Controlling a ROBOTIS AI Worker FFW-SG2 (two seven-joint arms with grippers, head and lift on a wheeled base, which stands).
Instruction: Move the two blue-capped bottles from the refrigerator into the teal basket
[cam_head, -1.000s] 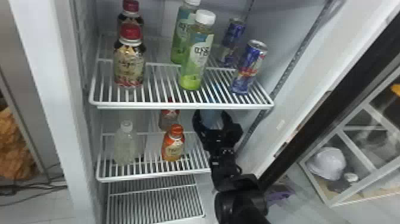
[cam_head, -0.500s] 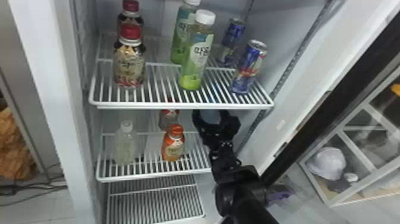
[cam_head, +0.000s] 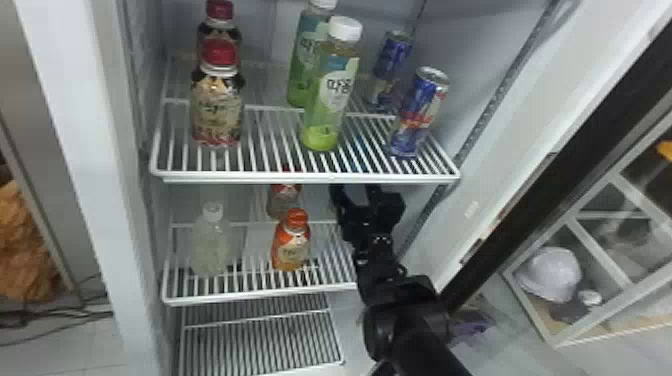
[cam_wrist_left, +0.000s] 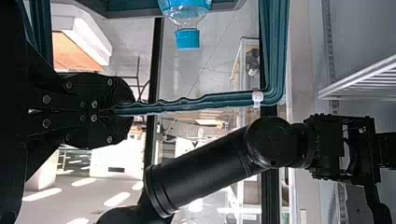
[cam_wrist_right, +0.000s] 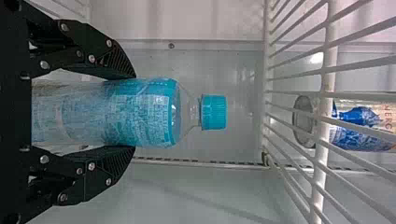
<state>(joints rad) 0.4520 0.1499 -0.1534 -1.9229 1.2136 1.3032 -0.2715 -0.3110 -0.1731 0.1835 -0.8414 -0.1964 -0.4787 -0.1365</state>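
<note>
Fridge (cam_head: 82, 125): right gripper (cam_head: 357, 190) gripping one blue-capped bottle (cam_wrist_right: 140, 112) below the top wire shelf (cam_head: 300, 176), left gripper (cam_wrist_left: 122, 109) clenched on teal handle (cam_wrist_left: 210, 101), other blue-capped bottle (cam_wrist_left: 187, 39) at basket (cam_wrist_left: 135, 6) rim, mostly cropped so seating unclear.

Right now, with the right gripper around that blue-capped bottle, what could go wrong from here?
The blue-capped bottle stands below the upper shelf, so lifting the right gripper too early might knock its cap against the wires.

The other bottle stands with its capped end past the teal basket's rim; tilting might tip it out.

The left gripper holds the basket by its thin handle, so it could swing.
</note>
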